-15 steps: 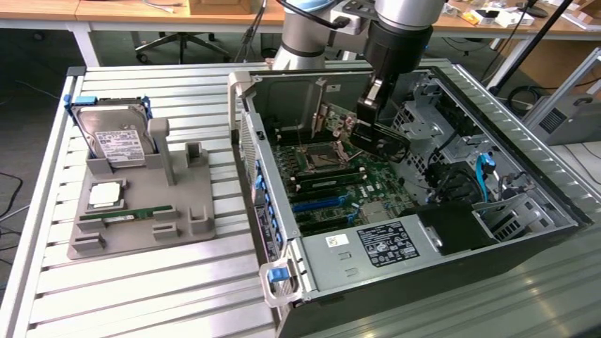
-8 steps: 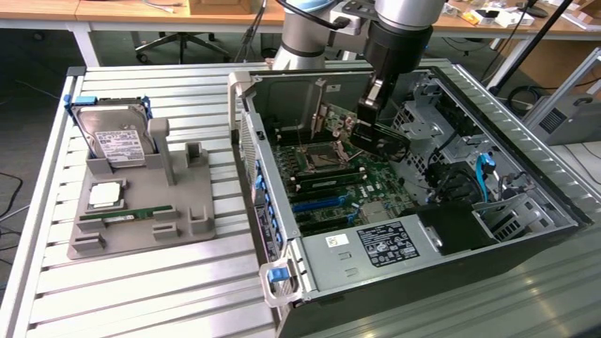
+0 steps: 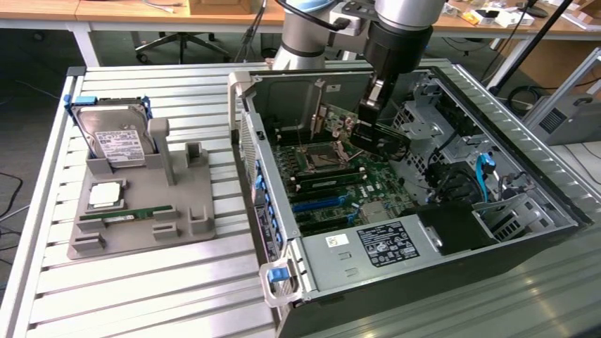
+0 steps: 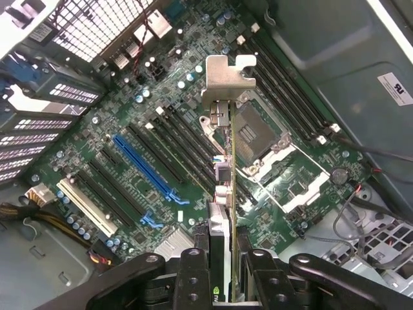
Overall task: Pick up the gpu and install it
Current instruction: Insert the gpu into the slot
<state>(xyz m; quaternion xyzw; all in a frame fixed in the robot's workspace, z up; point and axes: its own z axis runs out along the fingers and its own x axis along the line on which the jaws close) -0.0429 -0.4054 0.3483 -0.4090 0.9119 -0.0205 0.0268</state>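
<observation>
One card to worry about, and it's in the jaws right now. The gpu (image 4: pixel 222 168) sits edge-on between them, pinched by its flat faces, so they're closed down narrow on it. Its silvery end bracket (image 4: pixel 229 77) sticks out at the end away from the grip.

In the exterior view we see the arm (image 3: pixel 404 28) reaching down into the open computer case (image 3: pixel 281 105), holding the card above the motherboard (image 3: pixel 374 177).

From the wrist view the card hangs over the row of black slots (image 4: pixel 174 139), between the long blue slot (image 4: pixel 145 168) and the processor socket (image 4: pixel 258 135). We can't tell whether its lower edge is touching anything.

The socket frame is close on one side and the black slots on the other. A few loose wires (image 4: pixel 368 155) run near the board's edge, and the power supply (image 3: pixel 385 243) fills the near end of the case.

Off to the exterior view's left, a grey holder (image 3: pixel 141 232) on the slatted surface (image 3: pixel 141 303) carries a hard drive (image 3: pixel 112 137) in a blue frame, a processor chip (image 3: pixel 105 193) and a green memory stick (image 3: pixel 127 213). All of these are well apart from the jaws.
</observation>
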